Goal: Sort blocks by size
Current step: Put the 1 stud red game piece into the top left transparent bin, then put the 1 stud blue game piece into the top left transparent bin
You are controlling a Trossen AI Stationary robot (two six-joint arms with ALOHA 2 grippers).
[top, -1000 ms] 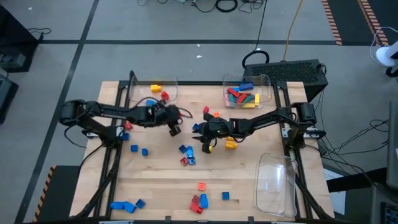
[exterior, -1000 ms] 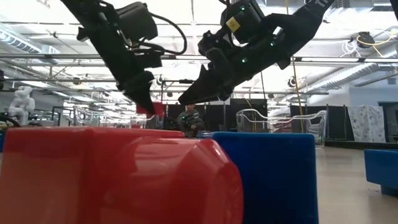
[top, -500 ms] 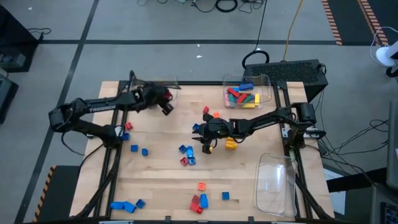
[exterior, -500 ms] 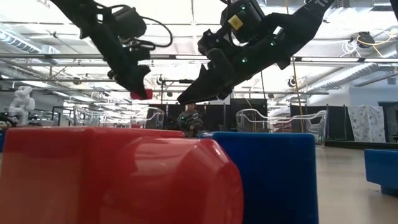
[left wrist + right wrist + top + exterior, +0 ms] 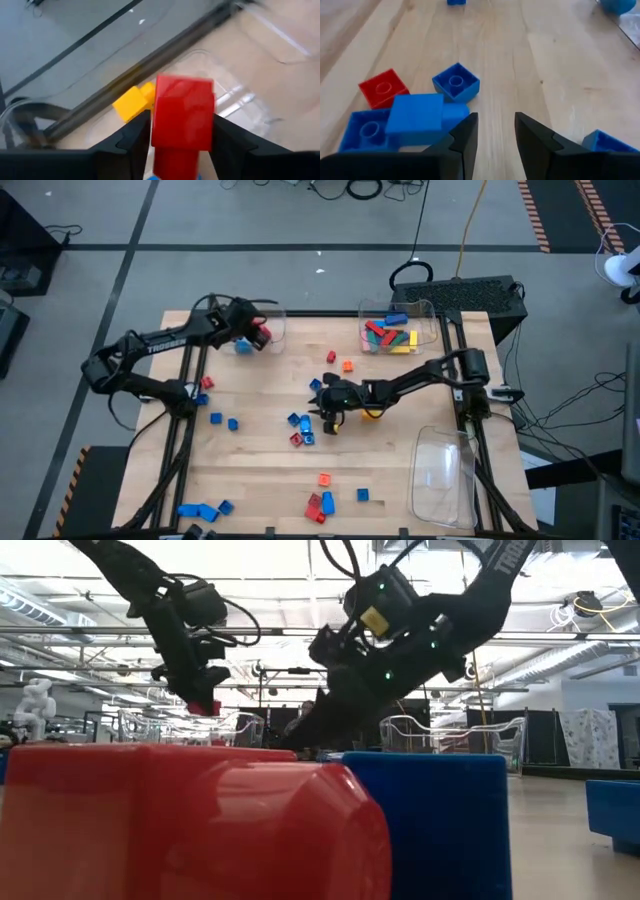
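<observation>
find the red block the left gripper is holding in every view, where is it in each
high view: red block at the far-left clear tray.
low view: red block hanging upper left.
left wrist view: red block centre, between the fingers.
right wrist view: not in it.
Shared landmark: that tray.

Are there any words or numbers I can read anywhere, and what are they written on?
"TROSSEN", white letters on the left arm, seen from above.
"TROS...", white letters on the right arm in the low view; the rest is cut off.
Nothing else is readable; the blocks show no writing.
</observation>
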